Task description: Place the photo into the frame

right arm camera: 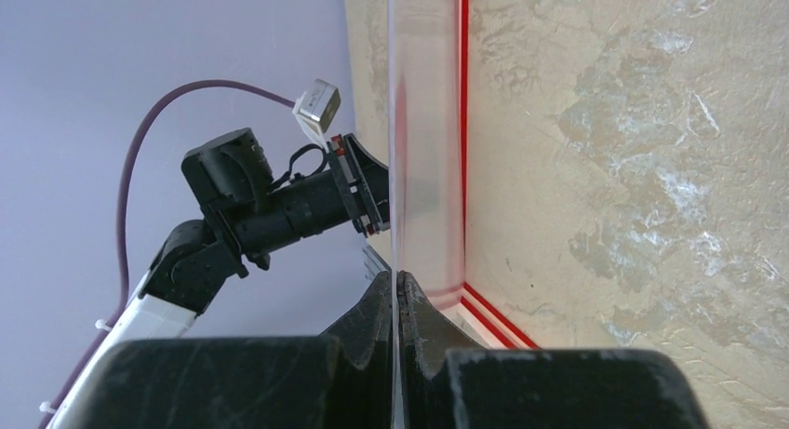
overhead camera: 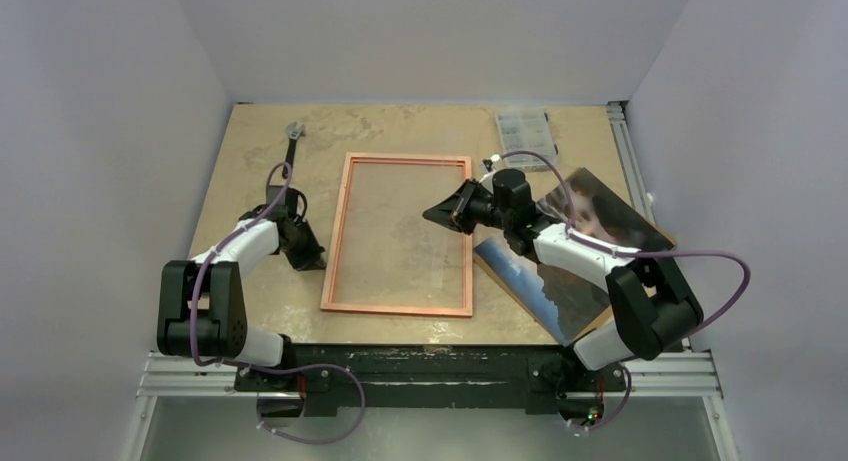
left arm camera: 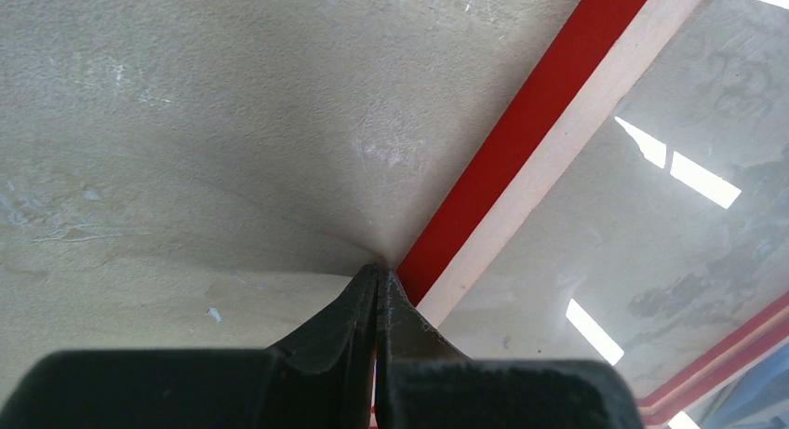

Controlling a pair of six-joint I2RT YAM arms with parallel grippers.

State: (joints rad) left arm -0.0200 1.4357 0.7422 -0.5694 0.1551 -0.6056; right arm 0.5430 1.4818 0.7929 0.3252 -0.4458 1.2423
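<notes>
Your frame [overhead camera: 400, 309] lies flat in the middle of the table [overhead camera: 250, 161], pale copper back up, with its long sides running near to far. Your left gripper [overhead camera: 308, 259] sits low just off the frame's left rail, toward the near end. In the left wrist view its fingers [left arm camera: 354, 308] are pressed together with nothing between them. Their tips come right up to the red outer side of that rail, though you cannot tell whether they touch it. A clear pane [left arm camera: 670, 224] fills the frame's opening and throws back bright strips of light. Your right gripper [overhead camera: 440, 213] reaches in from the right, across the right rail, with its tips over the far half of the opening. From the right wrist its fingers [right arm camera: 372, 317] are closed too. A thin clear edge runs straight out from their tips, beside a red line of the frame. You cannot tell whether that edge is pinched or only lies in line with them. The photo [overhead camera: 520, 271] lies on the table to the right of the frame, outside it, turned at an angle with the picture side up. Its blue part is nearest the frame, just beside the right rail, and its dark part lies toward the far right. Your right arm crosses over its middle. At the far right of the table sits a clear box [overhead camera: 525, 133] of small parts, and at the far left lies a thin dark tool [overhead camera: 292, 146].
</notes>
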